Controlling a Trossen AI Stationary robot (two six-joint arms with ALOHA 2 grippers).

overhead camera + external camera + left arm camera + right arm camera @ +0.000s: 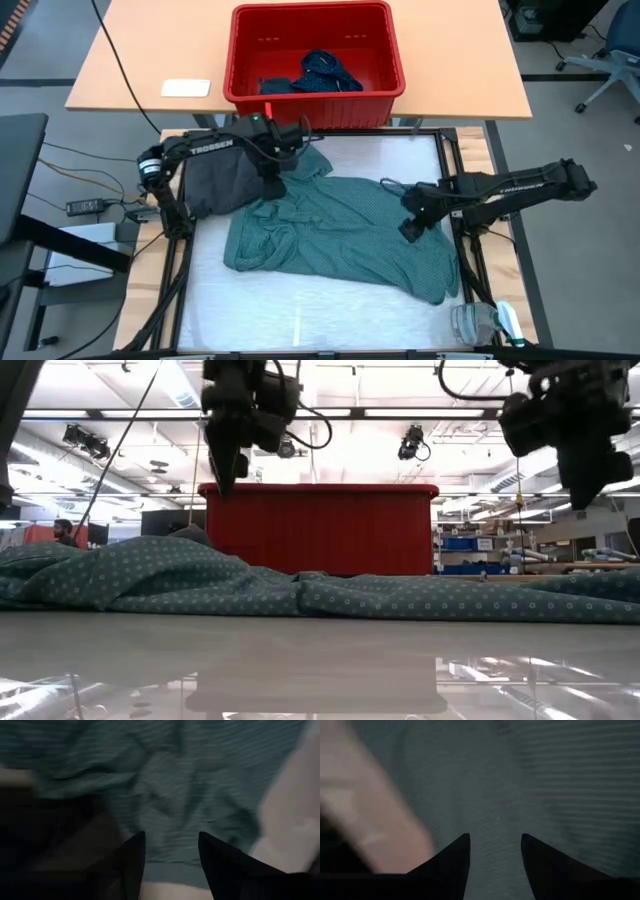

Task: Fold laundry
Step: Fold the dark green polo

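Observation:
A teal-green dotted shirt lies crumpled on the white table top; in the low view it is a low ridge. A charcoal grey piece lies at its far left, partly under my left arm. My left gripper hangs open above the shirt's far left part, clear of the cloth. My right gripper hangs open above the shirt's right part, also clear. A navy dotted piece lies in the red basket.
The red basket stands on a wooden table just beyond the far edge, with a white card to its left. Black frame rails border the work surface. A clear plastic object lies at the near right corner.

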